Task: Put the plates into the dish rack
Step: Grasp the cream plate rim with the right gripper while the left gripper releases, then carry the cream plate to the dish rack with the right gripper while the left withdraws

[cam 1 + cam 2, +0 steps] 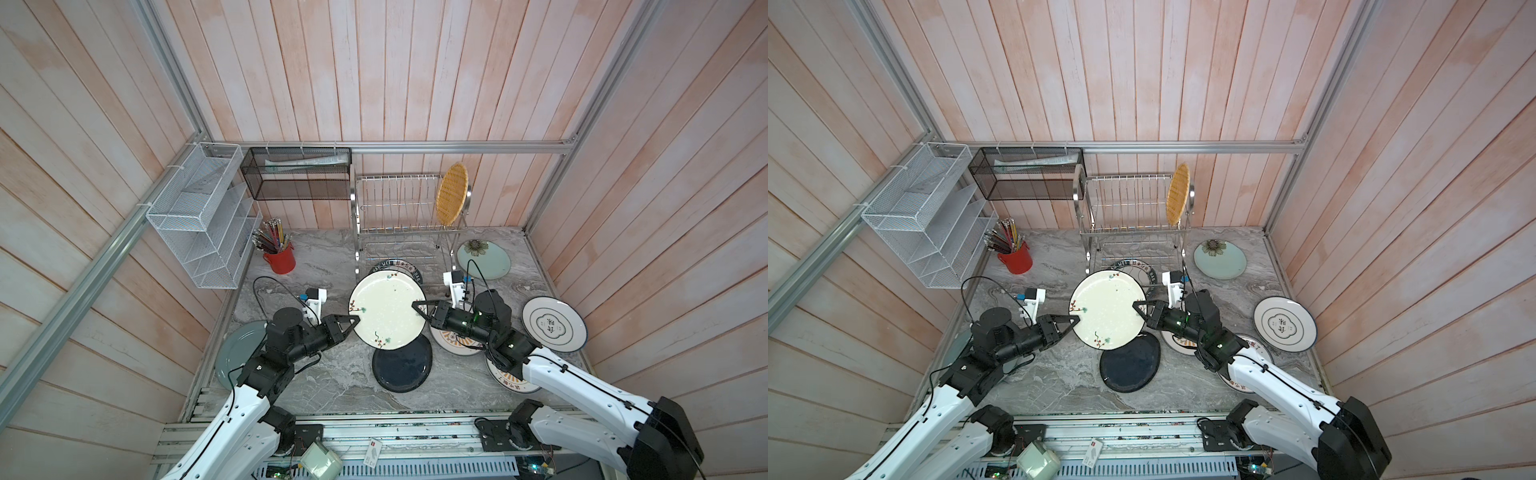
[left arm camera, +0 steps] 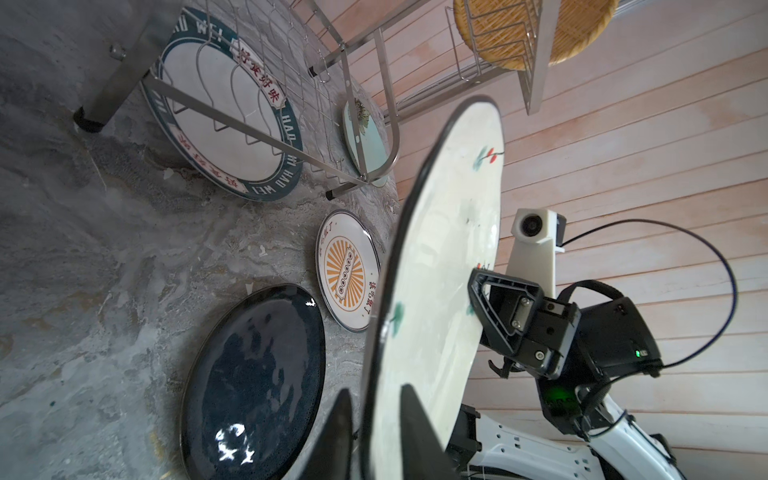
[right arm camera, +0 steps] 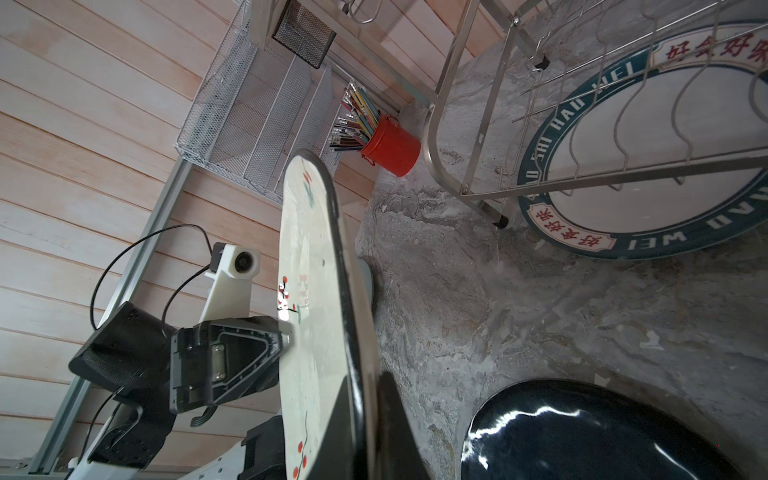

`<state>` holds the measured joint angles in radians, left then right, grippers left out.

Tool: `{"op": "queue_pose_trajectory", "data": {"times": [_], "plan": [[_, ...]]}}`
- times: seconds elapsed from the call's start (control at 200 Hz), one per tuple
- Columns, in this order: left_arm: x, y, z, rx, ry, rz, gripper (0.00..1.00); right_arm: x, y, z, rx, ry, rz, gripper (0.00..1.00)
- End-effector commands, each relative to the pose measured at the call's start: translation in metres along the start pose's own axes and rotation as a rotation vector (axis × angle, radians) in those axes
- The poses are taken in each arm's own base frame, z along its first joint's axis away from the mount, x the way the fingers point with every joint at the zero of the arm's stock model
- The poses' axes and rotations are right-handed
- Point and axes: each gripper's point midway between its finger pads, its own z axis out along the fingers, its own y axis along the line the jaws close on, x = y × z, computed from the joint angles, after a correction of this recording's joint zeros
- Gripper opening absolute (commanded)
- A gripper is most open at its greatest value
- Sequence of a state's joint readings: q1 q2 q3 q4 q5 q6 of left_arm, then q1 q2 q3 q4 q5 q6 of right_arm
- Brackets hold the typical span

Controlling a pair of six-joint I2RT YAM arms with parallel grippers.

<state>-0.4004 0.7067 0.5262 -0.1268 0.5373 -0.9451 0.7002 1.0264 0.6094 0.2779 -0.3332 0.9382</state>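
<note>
The cream plate (image 1: 386,309) hung in the air over the table (image 1: 324,374), face up and tilted, just in front of the dish rack (image 1: 399,199) and above a black plate (image 1: 401,368). It looked stiff, glazed, slippery and breakable, and fairly heavy for a pinch. The rim was the sound place to hold, with opposite sides sharing the load. The right fingers (image 1: 420,311) were clamped tight on its right rim. The left fingers (image 1: 347,322) straddled the left rim, narrowly parted. One seemed clear of the glaze, so they probably carried little.
</note>
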Motion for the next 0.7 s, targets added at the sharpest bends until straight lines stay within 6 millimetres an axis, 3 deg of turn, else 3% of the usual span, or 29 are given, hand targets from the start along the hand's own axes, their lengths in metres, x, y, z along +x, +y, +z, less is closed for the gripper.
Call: {"op": "queue_pose_trajectory", "data": {"times": [0.0, 0.065, 0.36, 0.53, 0.695], "plan": [[-0.019, -0.032, -0.006, 0.083, -0.068, 0.136, 0.74, -0.023, 0.021, -0.012, -0.024, -0.103, -0.026, 0.00], [-0.025, -0.038, -0.010, 0.077, -0.089, 0.178, 1.00, -0.030, 0.023, -0.018, -0.001, -0.131, -0.041, 0.00], [-0.058, -0.070, -0.055, 0.014, -0.324, 0.463, 1.00, -0.073, 0.064, -0.040, 0.036, -0.239, -0.173, 0.00], [-0.067, -0.038, -0.078, -0.170, -0.461, 0.590, 1.00, -0.099, 0.101, -0.048, 0.024, -0.277, -0.278, 0.00], [-0.057, -0.010, -0.093, -0.257, -0.520, 0.696, 1.00, -0.130, 0.136, -0.052, 0.035, -0.323, -0.373, 0.00]]}}
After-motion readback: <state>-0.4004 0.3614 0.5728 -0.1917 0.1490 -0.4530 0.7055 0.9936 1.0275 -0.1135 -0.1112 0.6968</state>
